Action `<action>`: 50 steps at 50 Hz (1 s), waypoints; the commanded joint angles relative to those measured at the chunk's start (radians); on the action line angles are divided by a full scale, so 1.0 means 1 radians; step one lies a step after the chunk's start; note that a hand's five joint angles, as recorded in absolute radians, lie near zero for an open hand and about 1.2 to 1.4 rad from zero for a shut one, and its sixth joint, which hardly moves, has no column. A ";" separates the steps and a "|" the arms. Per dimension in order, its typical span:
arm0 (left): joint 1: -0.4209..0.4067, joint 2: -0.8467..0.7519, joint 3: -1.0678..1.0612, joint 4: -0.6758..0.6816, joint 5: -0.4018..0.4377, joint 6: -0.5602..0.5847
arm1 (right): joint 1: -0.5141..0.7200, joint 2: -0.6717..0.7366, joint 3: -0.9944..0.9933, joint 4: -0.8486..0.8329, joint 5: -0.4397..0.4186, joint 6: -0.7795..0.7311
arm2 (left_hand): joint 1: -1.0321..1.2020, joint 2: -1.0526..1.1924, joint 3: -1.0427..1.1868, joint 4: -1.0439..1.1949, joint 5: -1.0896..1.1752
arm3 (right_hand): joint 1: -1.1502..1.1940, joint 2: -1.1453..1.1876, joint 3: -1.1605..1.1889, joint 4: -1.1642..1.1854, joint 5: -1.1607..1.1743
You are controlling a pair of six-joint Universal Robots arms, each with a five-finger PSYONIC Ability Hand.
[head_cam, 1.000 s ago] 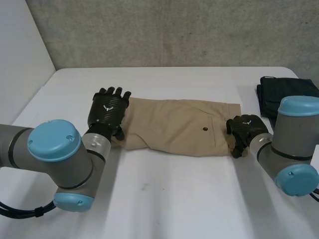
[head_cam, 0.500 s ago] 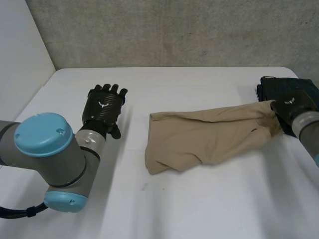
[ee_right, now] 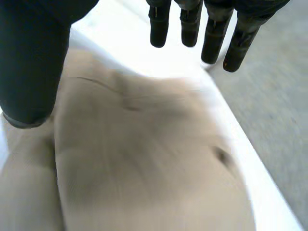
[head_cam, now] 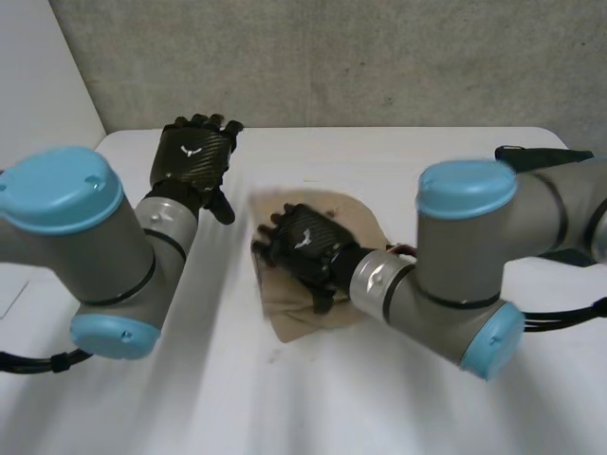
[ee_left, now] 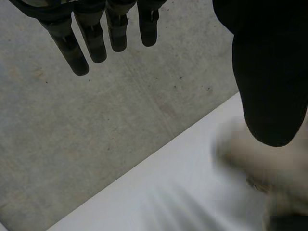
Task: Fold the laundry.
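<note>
Rumpled tan cloth [head_cam: 296,322] on white table [head_cam: 285,408], right hand [head_cam: 303,248] splayed empty over it, left hand [head_cam: 193,156] splayed, empty

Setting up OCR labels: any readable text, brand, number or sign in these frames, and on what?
No readable text anywhere.
White emblem on the back of the left hand: a symbol, no letters.
Same white emblem on the right hand: no letters.
The tan shorts: plain on the visible side, nothing printed.
</note>
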 commanded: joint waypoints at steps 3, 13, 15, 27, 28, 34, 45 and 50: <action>-0.054 -0.144 0.204 -0.082 0.078 -0.059 | -0.183 -0.134 -0.010 0.006 0.015 0.592 | -0.018 -0.029 -0.036 -0.028 -0.052 | -0.039 -0.064 -0.080 -0.077 -0.086; -0.093 -0.353 0.362 -0.298 0.124 -0.078 | -0.198 0.081 -0.164 0.153 0.095 0.554 | 0.011 0.000 -0.007 0.001 -0.022 | -0.039 -0.064 -0.080 -0.077 -0.086; -0.094 -0.385 0.379 -0.349 0.121 -0.078 | -0.197 0.124 -0.200 0.182 0.116 0.534 | 0.017 0.006 -0.001 0.007 -0.017 | -0.039 -0.064 -0.080 -0.077 -0.086; -0.091 -0.416 0.384 -0.458 0.091 -0.044 | -0.187 0.267 -0.306 0.322 0.245 0.325 | 0.000 -0.012 -0.019 -0.010 -0.034 | -0.039 -0.064 -0.080 -0.077 -0.086; -0.093 -0.417 0.384 -0.461 0.092 -0.035 | -0.187 0.259 -0.301 0.322 0.248 0.321 | 0.000 -0.012 -0.019 -0.010 -0.034 | -0.039 -0.064 -0.080 -0.077 -0.086; -0.107 -0.397 0.385 -0.467 0.091 0.019 | -0.192 0.181 -0.261 0.298 0.250 0.328 | -0.009 -0.020 -0.027 -0.019 -0.043 | -0.039 -0.064 -0.080 -0.077 -0.086; -0.087 -0.132 0.372 -0.485 0.192 -0.050 | -0.200 -0.129 0.088 -0.054 0.273 0.364 | -0.015 -0.026 -0.033 -0.025 -0.049 | -0.039 -0.064 -0.080 -0.077 -0.086; -0.036 -0.026 0.368 -0.567 0.304 -0.122 | -0.187 -0.226 0.265 -0.152 0.273 0.353 | -0.006 -0.018 -0.024 -0.016 -0.040 | -0.039 -0.064 -0.080 -0.077 -0.086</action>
